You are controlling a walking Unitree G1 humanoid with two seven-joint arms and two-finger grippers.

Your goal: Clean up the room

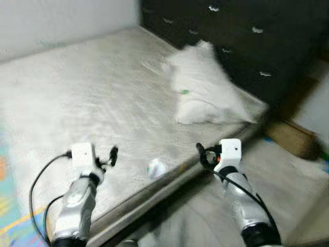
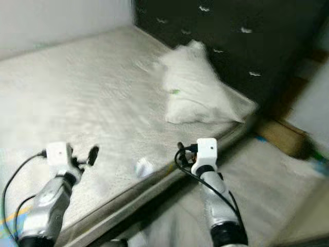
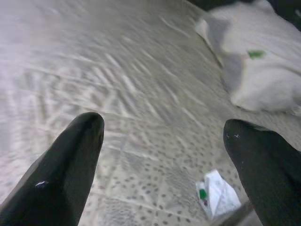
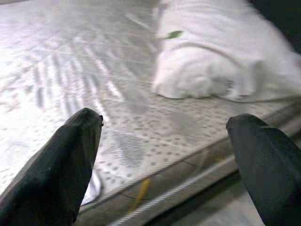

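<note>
A small crumpled white wrapper (image 1: 156, 168) with a green spot lies on the pale mattress (image 1: 77, 92), close to its near edge. A white pillow (image 1: 205, 87) with a small green mark rests at the mattress's far right, against a dark headboard (image 1: 247, 36). My left gripper (image 1: 109, 157) hovers open over the mattress, left of the wrapper and apart from it. My right gripper (image 1: 201, 153) stands open just off the bed's edge, to the wrapper's right. In the left wrist view the wrapper (image 3: 217, 194) lies near one finger; both grippers hold nothing.
A brown box (image 1: 293, 138) sits on the floor at the right, beyond the bed's corner. A colourful cloth (image 1: 10, 206) shows at the far left. Grey floor (image 1: 288, 185) stretches right of the bed. The pictures are blurred.
</note>
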